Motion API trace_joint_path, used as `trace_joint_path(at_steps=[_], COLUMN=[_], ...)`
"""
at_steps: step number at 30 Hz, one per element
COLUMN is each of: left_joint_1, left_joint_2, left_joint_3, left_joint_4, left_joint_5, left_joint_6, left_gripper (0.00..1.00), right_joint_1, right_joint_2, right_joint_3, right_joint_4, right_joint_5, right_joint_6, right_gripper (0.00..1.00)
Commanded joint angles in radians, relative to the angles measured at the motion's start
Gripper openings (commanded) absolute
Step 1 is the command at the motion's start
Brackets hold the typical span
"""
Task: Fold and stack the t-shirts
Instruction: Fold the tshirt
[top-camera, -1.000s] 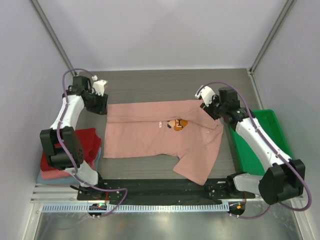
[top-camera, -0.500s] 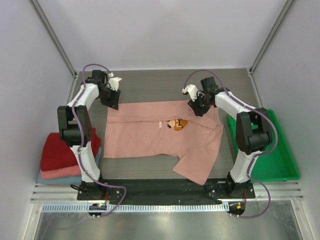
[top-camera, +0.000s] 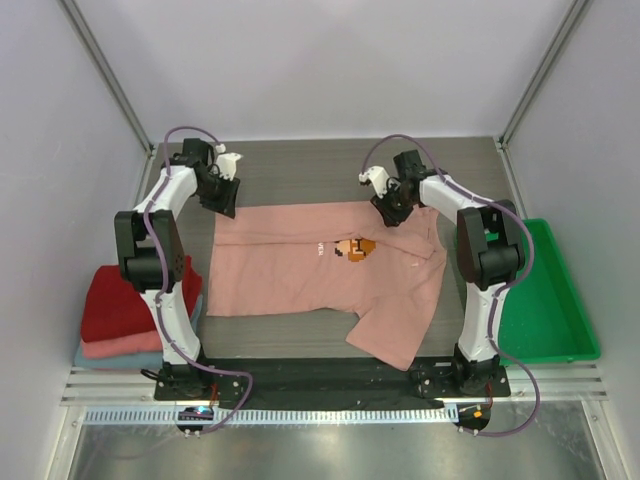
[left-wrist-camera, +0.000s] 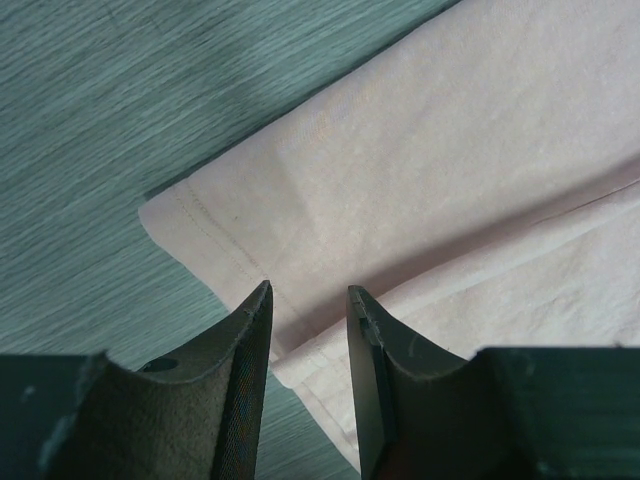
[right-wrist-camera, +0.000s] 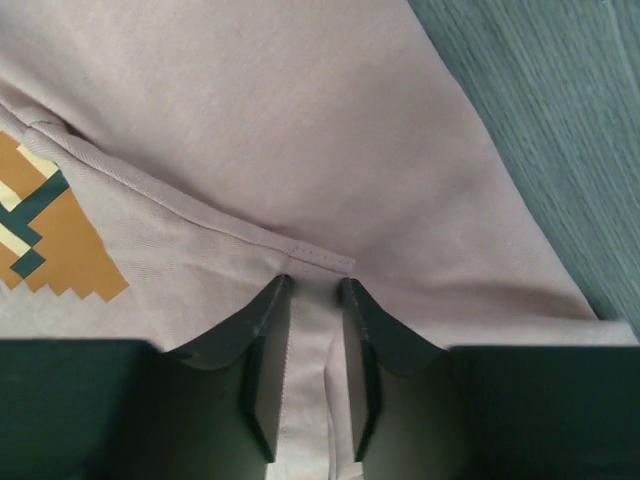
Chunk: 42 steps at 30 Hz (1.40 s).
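The dusty-pink t-shirt (top-camera: 300, 270) lies flat across the table's middle, its pixel-art print (top-camera: 354, 248) facing up and one part folded toward the front right. My left gripper (top-camera: 224, 200) hovers at the shirt's far left corner (left-wrist-camera: 450, 150). Its jaws (left-wrist-camera: 307, 295) stand narrowly apart over the hem, with bare table showing between them. My right gripper (top-camera: 387, 208) sits on the shirt's far edge, right of the print. Its jaws (right-wrist-camera: 315, 285) are closing on a ridge of pink cloth (right-wrist-camera: 300, 120) just below a stitched hem.
A stack of folded tees stands at the front left, with dark red (top-camera: 135, 300) on top, then salmon-pink (top-camera: 110, 348) and light blue (top-camera: 95, 360). A green plastic tray (top-camera: 560, 300) sits at the right. Grey walls enclose the table.
My right gripper has slid left along the shirt's far edge toward the print. My left gripper has moved right onto the far left corner. The shirt lies as before.
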<state>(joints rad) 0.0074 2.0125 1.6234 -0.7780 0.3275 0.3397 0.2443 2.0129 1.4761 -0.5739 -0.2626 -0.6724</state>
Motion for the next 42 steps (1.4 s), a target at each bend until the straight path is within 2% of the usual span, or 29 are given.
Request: trace_joint_path(at_steps=[1,2,6,12,15,17,18,20,21,23,27,31,36,38,42], left_joint_1=[0.003,0.003,0.003,0.005,0.005,0.005,0.003,0.005,0.005,0.003,0.005,0.002,0.002,-0.032,-0.04], left_joint_2=[-0.035,-0.038,-0.058,-0.084,-0.077,-0.07,-0.064,-0.057,-0.055,-0.044,-0.02,0.012,0.038,0.04,0.049], left_joint_3=[0.015,0.01,0.0,-0.016,-0.007,0.004,0.009,0.022,0.03,0.047,0.075,0.085,0.081,0.069,0.043], left_joint_4=[0.003,0.003,0.0,0.005,0.005,0.005,0.005,0.003,0.0,-0.003,-0.013,-0.009,-0.01,-0.009,-0.003], left_joint_5=[-0.008,-0.008,-0.016,-0.021,-0.027,-0.028,-0.03,-0.03,-0.03,-0.03,-0.035,-0.038,-0.042,-0.041,-0.05], left_joint_6=[-0.005,-0.005,0.002,0.019,0.027,0.025,0.024,0.019,0.019,0.021,0.022,0.013,0.013,0.013,0.01], left_gripper=[0.37,0.37,0.37,0.37,0.37,0.37,0.37,0.38,0.38,0.38,0.39,0.39,0.39,0.39,0.38], right_joint_1=[-0.005,-0.007,-0.005,0.058,0.154,0.236,0.254,0.276,0.271,0.227,0.098,0.017,-0.014,-0.014,-0.014], right_joint_2=[0.012,0.014,-0.025,-0.213,-0.316,-0.385,-0.408,-0.436,-0.439,-0.431,-0.361,-0.209,-0.048,-0.001,0.036], right_joint_3=[0.064,0.069,0.061,-0.036,-0.114,-0.181,-0.203,-0.246,-0.249,-0.244,-0.168,-0.053,0.082,0.136,0.177], right_joint_4=[0.012,0.014,0.012,-0.024,-0.062,-0.07,-0.079,-0.08,-0.078,-0.064,-0.032,-0.004,0.002,0.002,-0.007], right_joint_5=[-0.024,-0.03,-0.044,-0.03,-0.023,-0.03,-0.038,-0.024,0.002,0.054,0.043,0.051,0.065,0.059,0.039], right_joint_6=[0.02,0.025,0.036,0.028,0.042,0.104,0.118,0.135,0.123,0.082,0.066,0.062,0.057,0.054,0.053], right_gripper=[0.31,0.24,0.11,0.09,0.09,0.13,0.24,0.34,0.34,0.33,0.33,0.32,0.29,0.29,0.29])
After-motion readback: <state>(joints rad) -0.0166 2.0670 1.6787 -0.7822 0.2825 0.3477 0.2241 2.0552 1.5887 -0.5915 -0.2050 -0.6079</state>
